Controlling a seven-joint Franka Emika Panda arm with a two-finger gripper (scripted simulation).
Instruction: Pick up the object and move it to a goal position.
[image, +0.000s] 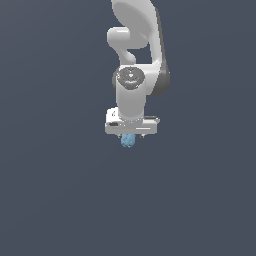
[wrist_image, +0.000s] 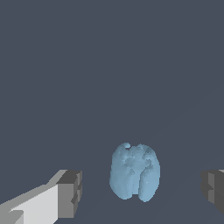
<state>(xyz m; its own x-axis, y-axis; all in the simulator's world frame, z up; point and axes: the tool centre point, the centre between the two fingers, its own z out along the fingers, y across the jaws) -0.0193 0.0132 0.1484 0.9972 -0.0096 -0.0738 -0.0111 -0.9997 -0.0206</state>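
Light-blue lobed lump (wrist_image: 134, 172): we judge light, rigid, bumpy; grasp across narrow flanks. White gripper (wrist_image: 142, 190) spread wide, pads clear, holding nothing.

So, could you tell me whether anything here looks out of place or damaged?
Nothing stands out. The light-blue lump looks whole, sitting between the open gripper's fingers with a gap on each side. No spill or stray item shows on the plain grey ground.

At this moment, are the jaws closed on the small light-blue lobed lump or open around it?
Open. In the wrist view the light-blue lump sits between the two grey fingertips, with clear gaps on both sides.
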